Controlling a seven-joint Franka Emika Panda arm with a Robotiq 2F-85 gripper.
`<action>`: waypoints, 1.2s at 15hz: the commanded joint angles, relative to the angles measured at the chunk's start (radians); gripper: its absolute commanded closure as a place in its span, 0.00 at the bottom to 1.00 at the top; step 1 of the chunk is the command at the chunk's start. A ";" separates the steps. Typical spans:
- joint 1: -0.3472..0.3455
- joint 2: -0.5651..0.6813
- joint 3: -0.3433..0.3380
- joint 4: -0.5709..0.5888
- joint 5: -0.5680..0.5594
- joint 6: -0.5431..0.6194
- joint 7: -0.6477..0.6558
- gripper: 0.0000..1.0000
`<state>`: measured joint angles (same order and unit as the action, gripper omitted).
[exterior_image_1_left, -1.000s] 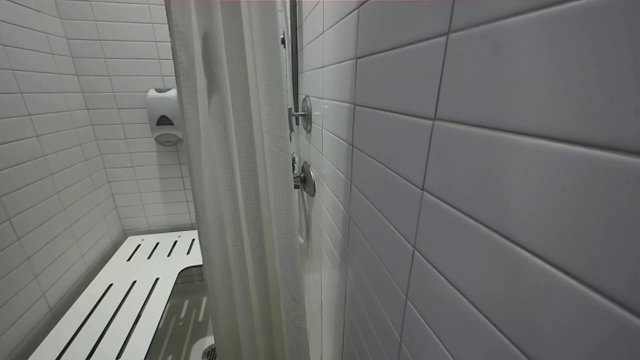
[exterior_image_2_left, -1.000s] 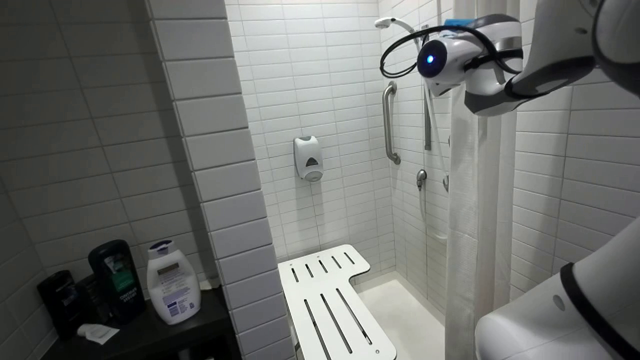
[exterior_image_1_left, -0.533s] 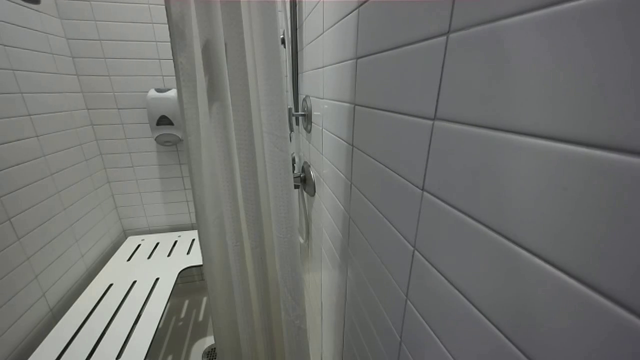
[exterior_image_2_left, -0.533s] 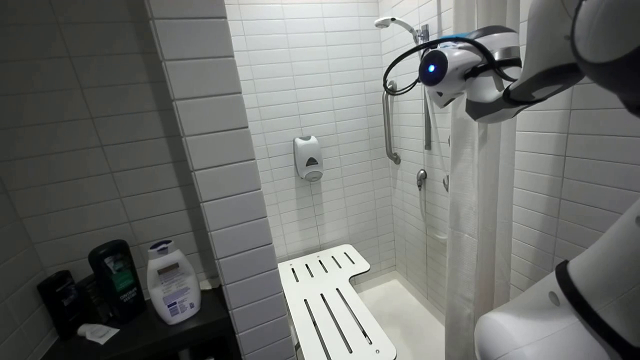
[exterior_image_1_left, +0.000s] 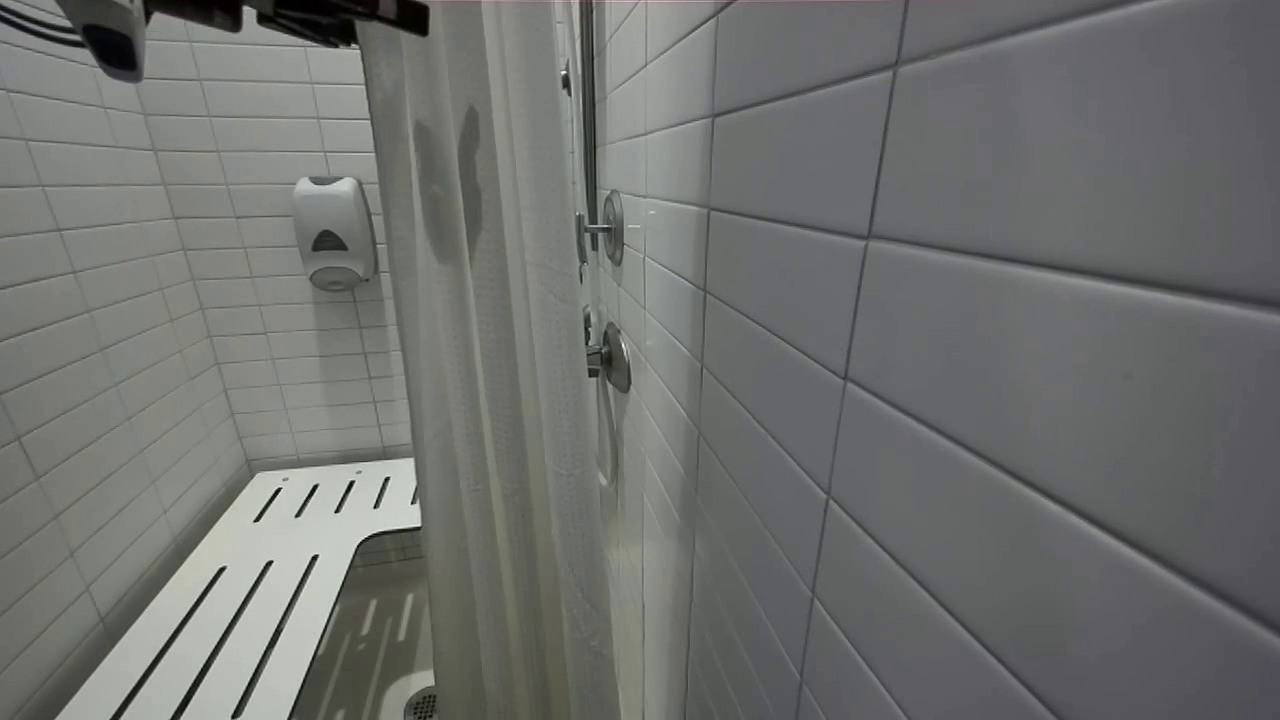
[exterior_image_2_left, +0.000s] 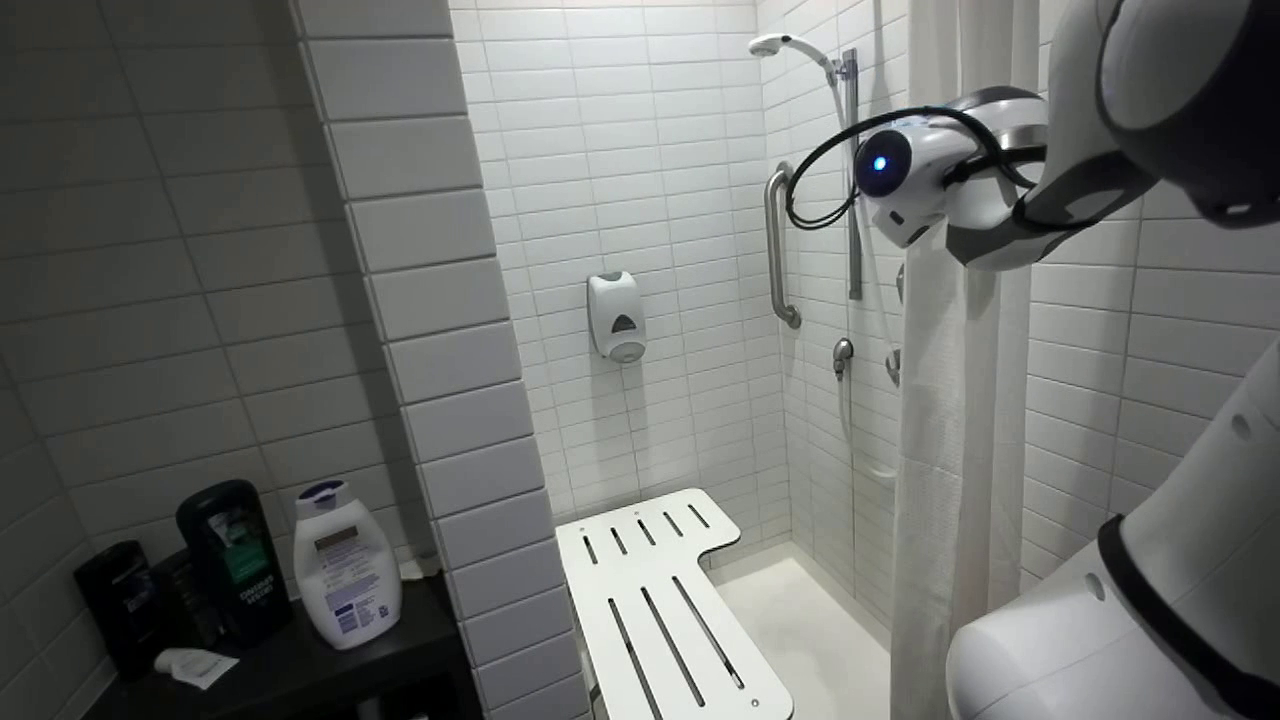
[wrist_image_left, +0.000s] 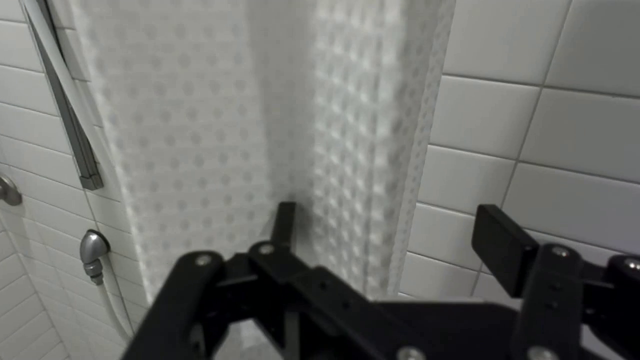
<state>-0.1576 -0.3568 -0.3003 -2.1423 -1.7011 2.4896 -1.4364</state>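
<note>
Shower curtain (exterior_image_2_left: 955, 450) | robot arm (exterior_image_2_left: 985, 230) in front | grab bar (exterior_image_2_left: 772, 240), dispenser (exterior_image_2_left: 616, 312) beyond

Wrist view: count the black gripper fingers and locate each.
2: one black finger before the white textured fabric shower curtain, the other black finger at the picture's right, before white rectangular wall tiles.

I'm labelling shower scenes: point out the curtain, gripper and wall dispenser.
Curtain (wrist_image_left: 285, 120), wrist view, shaded middle fold.
Gripper (wrist_image_left: 390, 222), wrist view, midway between fingertips.
Wall dispenser (exterior_image_2_left: 614, 302), in an exterior view, white front cover.
</note>
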 joint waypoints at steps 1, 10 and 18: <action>-0.019 0.013 -0.004 -0.007 0.038 0.048 -0.071 0.39; 0.014 -0.033 0.075 -0.115 0.076 0.084 -0.272 1.00; 0.061 -0.107 0.151 -0.208 0.045 0.085 -0.385 1.00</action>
<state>-0.1118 -0.4140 -0.1695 -2.2926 -1.6428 2.5659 -1.7792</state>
